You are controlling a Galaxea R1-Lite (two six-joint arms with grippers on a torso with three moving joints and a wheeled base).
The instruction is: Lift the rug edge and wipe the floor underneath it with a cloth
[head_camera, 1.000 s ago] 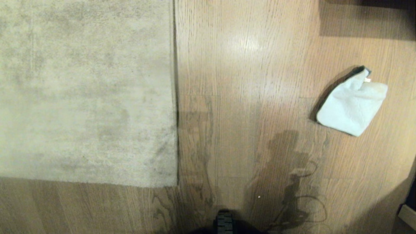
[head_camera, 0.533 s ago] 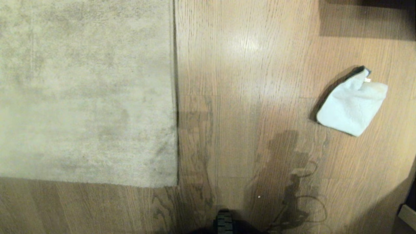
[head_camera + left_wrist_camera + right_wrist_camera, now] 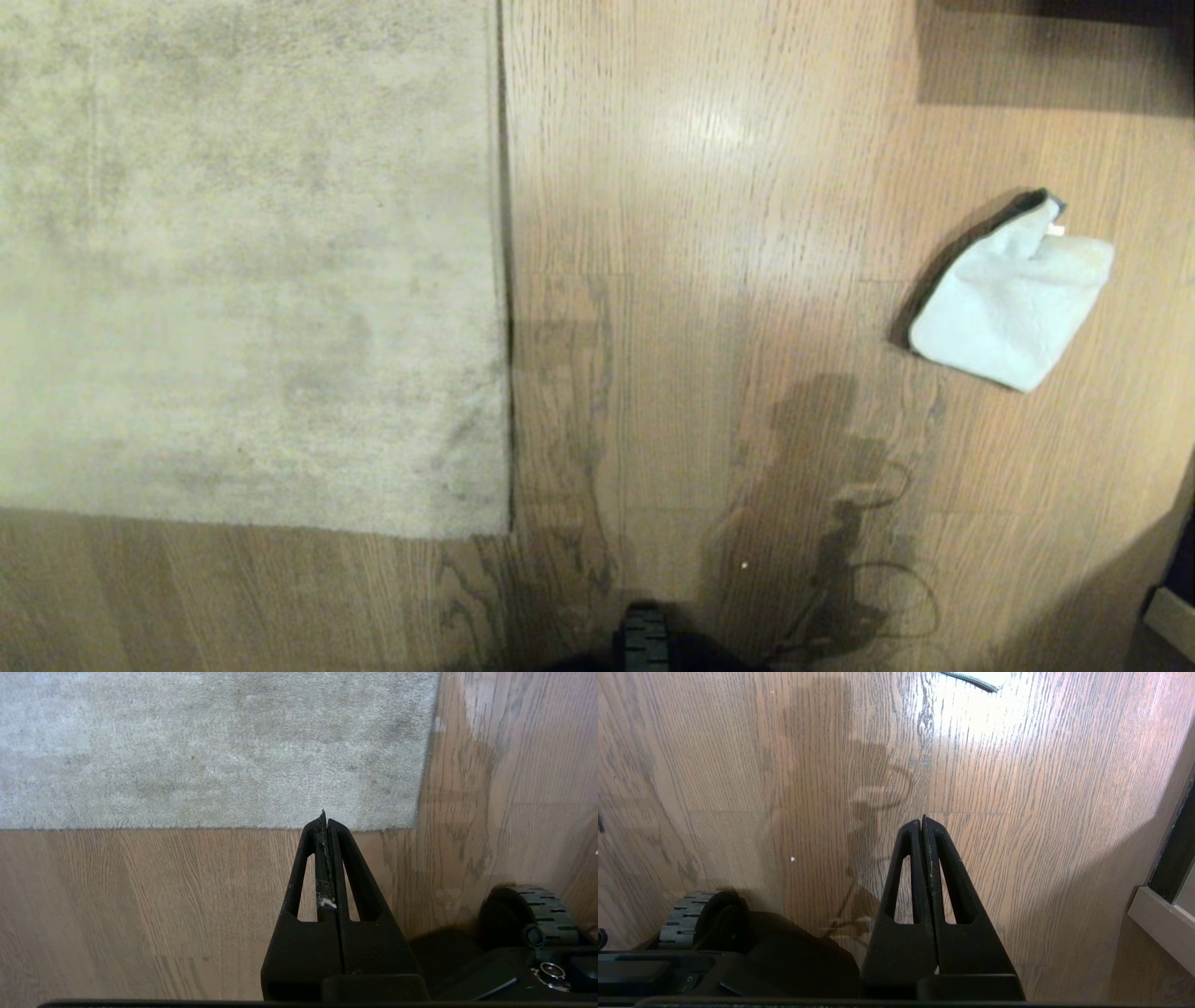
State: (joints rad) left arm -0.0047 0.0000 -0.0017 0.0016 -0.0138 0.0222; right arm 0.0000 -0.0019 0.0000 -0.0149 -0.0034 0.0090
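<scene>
Rug edge (image 3: 502,280) lying flat on the floor (image 3: 700,233), corner (image 3: 504,532) squared off near the middle-bottom of the head view, nothing lifted yet. Cloth (image 3: 1013,303) sitting well off to the right on bare floor, pale side up, a sliver of dark side poking out at the top, well apart from the rug.

Looking like the very start: no step properly underway, just sizing things up. Left gripper (image 3: 325,816) hanging above the floor just short of the rug's near edge, close to the corner, jaws pressed together, holding nothing. Right gripper (image 3: 922,820) also pinched closed and empty, hanging over plain floor on the right side, a wheel (image 3: 698,914) of the base showing beside it.

Next move probably calling for two things: opening the right gripper and reaching out for the cloth, and opening the left one to get under that corner. Thin edge flush to the floor, so likely needing a low, sliding approach to pinch it.
</scene>
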